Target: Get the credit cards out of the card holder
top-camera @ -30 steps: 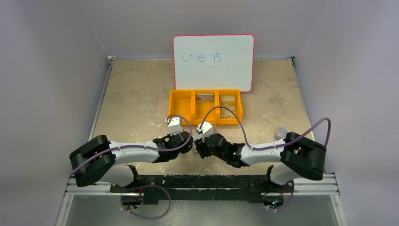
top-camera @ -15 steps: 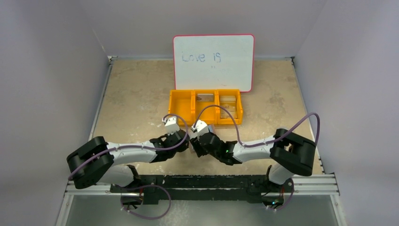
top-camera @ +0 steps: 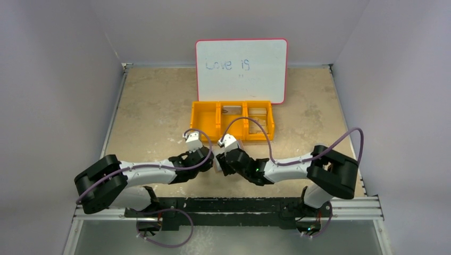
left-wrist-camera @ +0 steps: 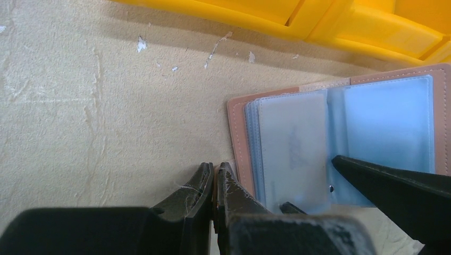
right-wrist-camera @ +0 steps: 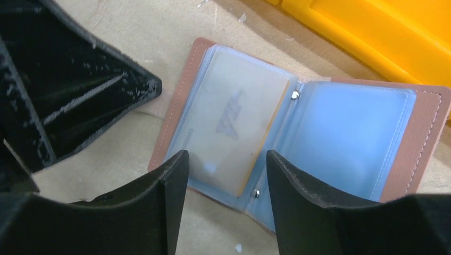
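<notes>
The card holder point(right-wrist-camera: 425, 138) lies open and flat on the table, brown cover down and pale blue clear pockets up. It also shows in the left wrist view point(left-wrist-camera: 388, 117). A pale beige card with a dark striped mark point(right-wrist-camera: 234, 111) sits inside the left pocket point(left-wrist-camera: 292, 143). No other cards show. My right gripper point(right-wrist-camera: 226, 156) is open just above the holder's near edge, its fingers either side of that card. My left gripper point(left-wrist-camera: 215, 167) is shut, its tip on the table beside the holder's left edge. In the top view both grippers point(top-camera: 210, 162) point(top-camera: 219, 163) meet and hide the holder.
The orange three-compartment tray point(top-camera: 232, 121) stands just beyond the holder, and its wall shows in the wrist views point(left-wrist-camera: 298, 24) point(right-wrist-camera: 372, 37). A whiteboard point(top-camera: 241, 70) leans on the back wall. The two arms' fingers lie very close together.
Both wrists have shifted a little to the left. The right arm's elbow has swung left. In the last half second almost nothing moves.
</notes>
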Controlling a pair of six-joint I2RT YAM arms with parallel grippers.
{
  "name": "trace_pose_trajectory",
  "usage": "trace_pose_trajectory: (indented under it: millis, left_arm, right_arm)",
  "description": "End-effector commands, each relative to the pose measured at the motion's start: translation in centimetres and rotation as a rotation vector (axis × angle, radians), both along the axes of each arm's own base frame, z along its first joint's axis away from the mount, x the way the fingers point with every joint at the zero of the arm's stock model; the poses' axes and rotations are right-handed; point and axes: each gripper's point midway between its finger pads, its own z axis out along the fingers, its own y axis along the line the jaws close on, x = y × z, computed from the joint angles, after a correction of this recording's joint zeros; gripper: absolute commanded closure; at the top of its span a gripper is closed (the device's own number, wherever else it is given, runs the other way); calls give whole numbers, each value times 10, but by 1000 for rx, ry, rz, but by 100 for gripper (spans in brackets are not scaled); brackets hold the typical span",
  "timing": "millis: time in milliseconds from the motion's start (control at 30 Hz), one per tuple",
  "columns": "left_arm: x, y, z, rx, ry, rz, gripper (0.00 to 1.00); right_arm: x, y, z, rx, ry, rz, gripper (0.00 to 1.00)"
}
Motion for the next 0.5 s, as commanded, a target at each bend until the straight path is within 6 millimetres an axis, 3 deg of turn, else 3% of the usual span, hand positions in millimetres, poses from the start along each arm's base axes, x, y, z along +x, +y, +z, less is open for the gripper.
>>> trace_pose_trajectory:
  millis: [0,133,367,467]
  left_arm:
    - [4,-1,7,-42,-24,18,100]
    - [5,-2,7,-46,-23,17,100]
    - [5,-2,9,-46,-25,17,100]
    - [5,0,10,-42,-30,23,100]
  right_arm:
    - [-14,5,18,68,25,74,38]
    - [-16,6,17,53,29,101,32]
    - [-14,2,-17,-67,67,84,31]
    - [-12,-3,-21,-76,69,54,35]
